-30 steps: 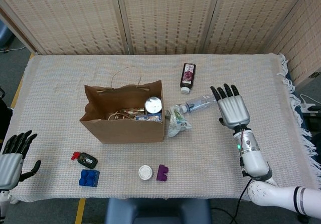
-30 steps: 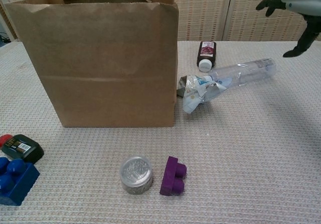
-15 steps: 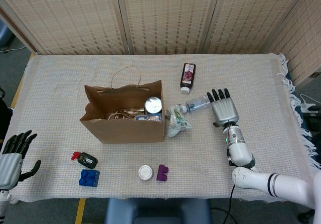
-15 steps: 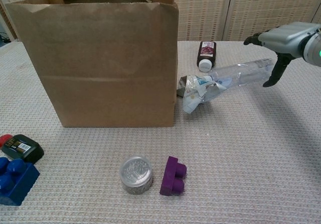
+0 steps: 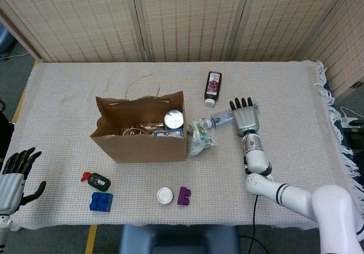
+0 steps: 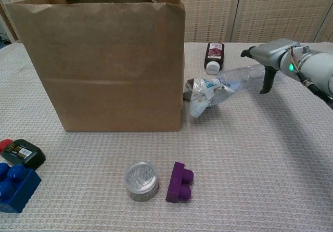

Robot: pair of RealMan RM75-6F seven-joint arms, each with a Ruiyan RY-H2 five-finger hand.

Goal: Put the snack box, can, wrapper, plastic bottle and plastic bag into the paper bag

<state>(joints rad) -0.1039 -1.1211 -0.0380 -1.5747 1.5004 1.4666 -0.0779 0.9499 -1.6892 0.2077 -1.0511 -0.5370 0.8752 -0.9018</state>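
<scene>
plastic bottle [image 5: 223,117] lying flat, cap toward paper bag [image 5: 142,130]

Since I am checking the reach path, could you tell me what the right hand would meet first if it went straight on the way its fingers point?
Probably the clear plastic bottle lying under the right hand; its fingers already reach over it, though contact is unclear.

Paper bag [image 5: 139,127] mouth open upward, partly filled. Right of it, plastic bag [image 5: 202,139], plastic bottle [image 5: 223,117] and dark bottle [image 5: 212,87] crowd the approach. Bench [image 5: 318,134] right edge bare.
</scene>
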